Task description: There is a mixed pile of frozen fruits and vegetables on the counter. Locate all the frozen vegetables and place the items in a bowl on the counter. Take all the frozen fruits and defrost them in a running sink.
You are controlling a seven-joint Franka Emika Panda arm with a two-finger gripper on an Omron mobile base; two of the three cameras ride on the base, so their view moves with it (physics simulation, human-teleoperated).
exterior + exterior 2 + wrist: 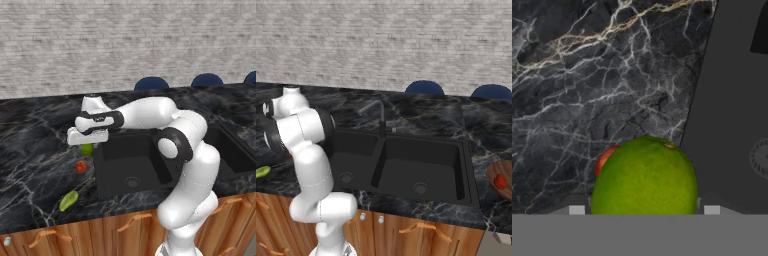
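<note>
Green against black marble, the green ball (644,177) is seen in the hand view seated between the fingertips of the gripper (88,148), the jaws being closed part-way about its sides, so that the piece is judged to be held and lifted clear of the counter (35,150). In the left base view the ball hangs below the hand, just off the left rim of the sink (132,167). The red-orange ball (81,166) lies on the slab just below and nearer the front edge, and is glimpsed in the hand view as a red sliver behind the held piece. The yellow-green oblong (68,200) rests nearer still to the counter's front edge, its long axis slanted, rising toward the sink. The decisive relation is judged to be sideways: the held piece is taken to be a fruit, meant for the sink, and the bowl (497,170), with a red chunk (500,181) already in it, is seen in the right base view at the far right edge, beyond both basins. A short carry toward the robot's right, to over the near left basin, is therefore called for. Open room above the basins is ample, though the slim faucet (379,116) stands at the back between them. The other two pieces are left well apart from that path.
</note>
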